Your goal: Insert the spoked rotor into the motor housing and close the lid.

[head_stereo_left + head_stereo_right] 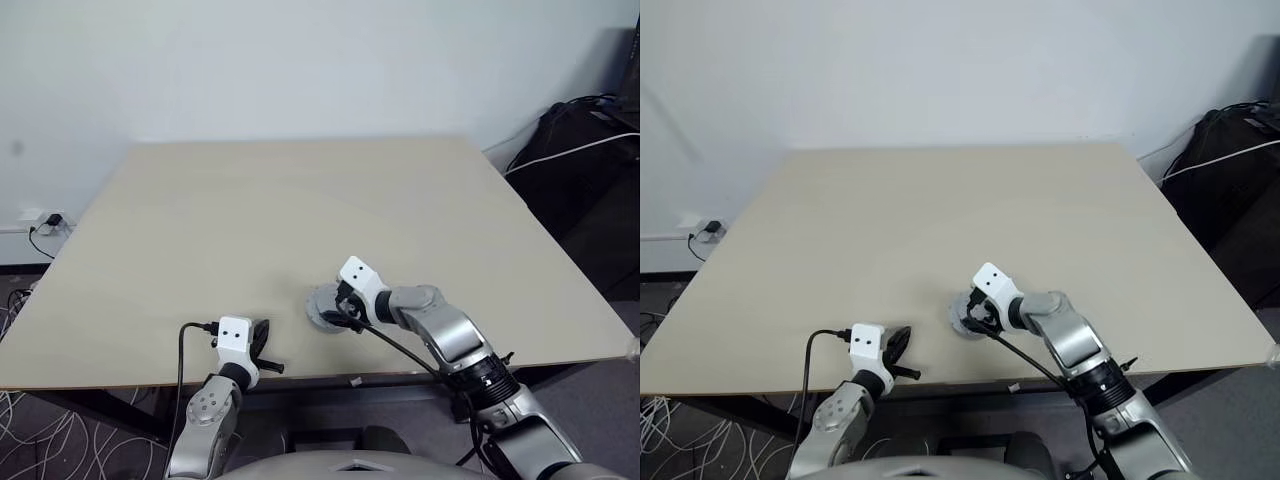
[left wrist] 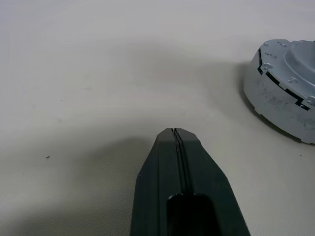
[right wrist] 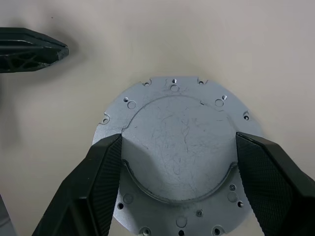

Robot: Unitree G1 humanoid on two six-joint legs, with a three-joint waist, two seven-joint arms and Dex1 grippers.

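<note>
The lid (image 3: 179,105), a pale grey round disc with a scalloped edge and a raised middle, lies plain face up near the table's front edge. It sits on a grey round body, the motor housing (image 2: 278,108), with a dark stepped seam between the two. The spoked rotor is hidden. My right gripper (image 3: 178,140) reaches down over the lid (image 1: 318,302), its two fingers pressed against opposite sides of the raised middle. My left gripper (image 2: 174,132) is shut and empty, low over the table to the left of the disc (image 1: 266,338).
The beige table (image 1: 300,210) stretches far ahead. Its front edge (image 1: 300,378) runs just under both hands. A black bag with cables (image 1: 585,150) stands off the table at the right. A wall socket with a plug (image 1: 40,222) is on the left.
</note>
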